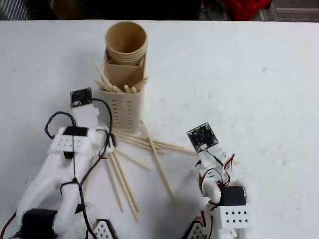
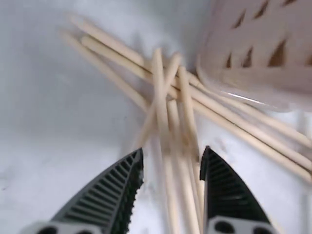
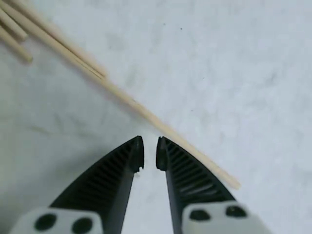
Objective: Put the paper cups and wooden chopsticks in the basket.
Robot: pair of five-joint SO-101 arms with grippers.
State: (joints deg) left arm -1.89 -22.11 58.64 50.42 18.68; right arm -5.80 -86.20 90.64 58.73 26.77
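Basket (image 1: 127, 107) is stood upright toward the far side of the table (image 1: 249, 84), a bit left of centre. A stack of paper cups (image 1: 125, 42) is already tucked in it, leaning slightly, w/ a few wooden chopsticks (image 1: 112, 85) poking out next to them.

Rest of the sticks are still on the table: the loose chopsticks (image 1: 158, 162) are fanned and crossed over each other right at the foot of the basket, btwn the two arms.

Left gripper (image 2: 172, 153) is held low over that pile, near the basket wall (image 2: 258, 58). Its jaws are spread fairly wide, w/ several sticks (image 2: 161, 87) running btwn them, but nothing is actually pinched yet afaict.

Right gripper (image 3: 149, 146) is parked over bare table, apart from the basket. Jaws are all but closed, just a thin slit left, and nothing is held. A single chopstick (image 3: 146, 114) is laid diagonally just past the tips, passing right beside one finger (image 3: 190, 170); can't be told if it's touching.
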